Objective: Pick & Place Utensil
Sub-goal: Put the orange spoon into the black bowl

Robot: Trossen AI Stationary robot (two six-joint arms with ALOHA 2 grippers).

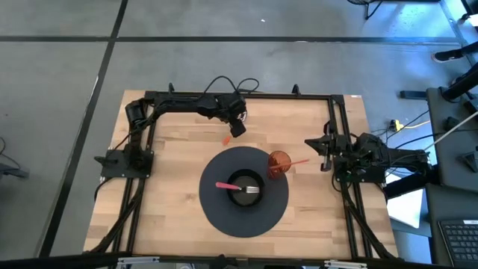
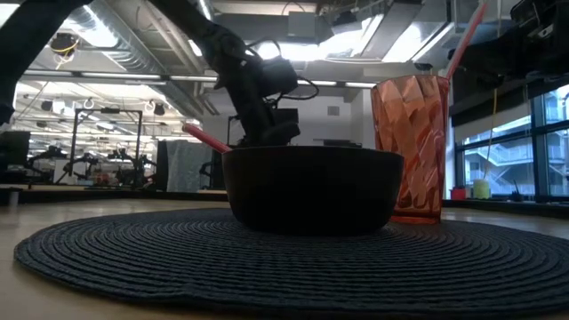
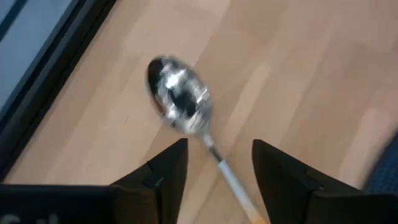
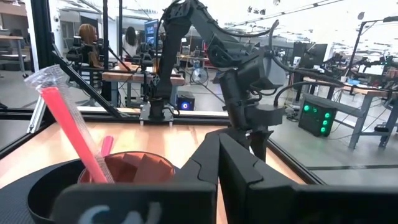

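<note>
We are noting the left gripper (image 1: 237, 128) hanging over the light wooden table (image 1: 172, 172), behind the round dark woven placemat (image 1: 216, 213); its fingers (image 3: 163, 171) are standing spread, straddling the handle of a shiny metal spoon (image 3: 178, 99) with an orange handle lying on the wood, not pinching it; a pink-handled fork (image 1: 235, 187) is lying in the black bowl (image 1: 245, 196) on the mat; an orange faceted plastic cup (image 1: 278, 164) holding a pink straw is sitting beside the bowl; the right gripper (image 1: 317, 146) is waiting at the table's right edge, fingers pressed together.
</note>
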